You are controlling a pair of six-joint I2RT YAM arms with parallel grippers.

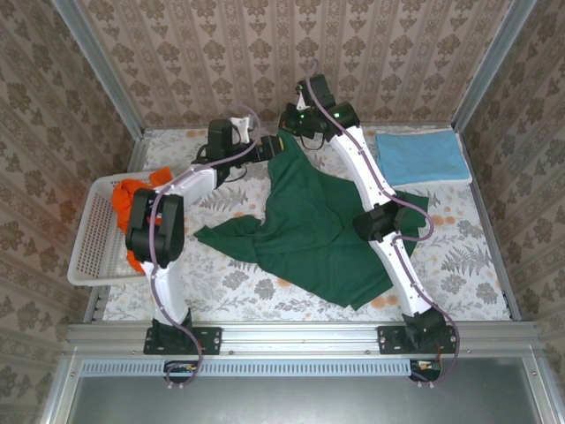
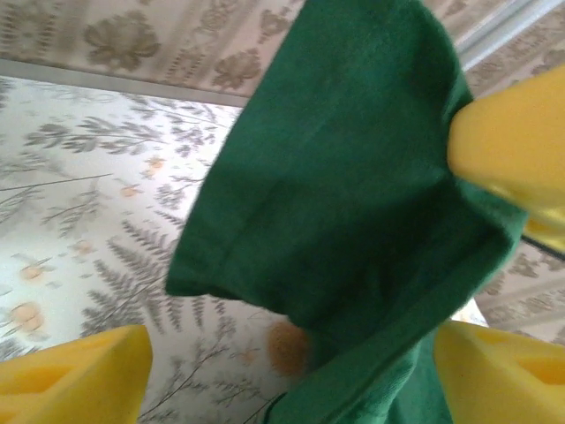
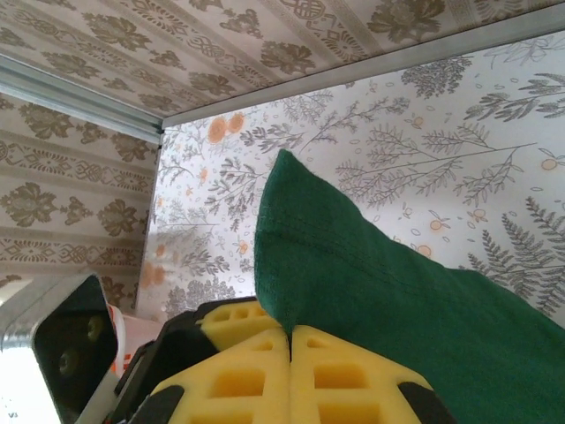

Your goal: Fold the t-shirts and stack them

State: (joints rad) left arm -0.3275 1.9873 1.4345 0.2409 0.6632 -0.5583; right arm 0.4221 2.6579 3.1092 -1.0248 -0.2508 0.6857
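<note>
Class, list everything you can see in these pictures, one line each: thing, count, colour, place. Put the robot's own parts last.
table: one, pale leaf and flower print, under everything
basket: one, white, at the table's left edge
orange t-shirts: number unclear, bright orange, bunched in the basket
green t-shirt: one, dark green, spread over the middle, far corner raised
blue t-shirt: one, light blue, folded flat at the far right
left gripper: one, yellow, open around the raised green cloth
right gripper: one, yellow, shut on the green t-shirt's raised corner
</note>
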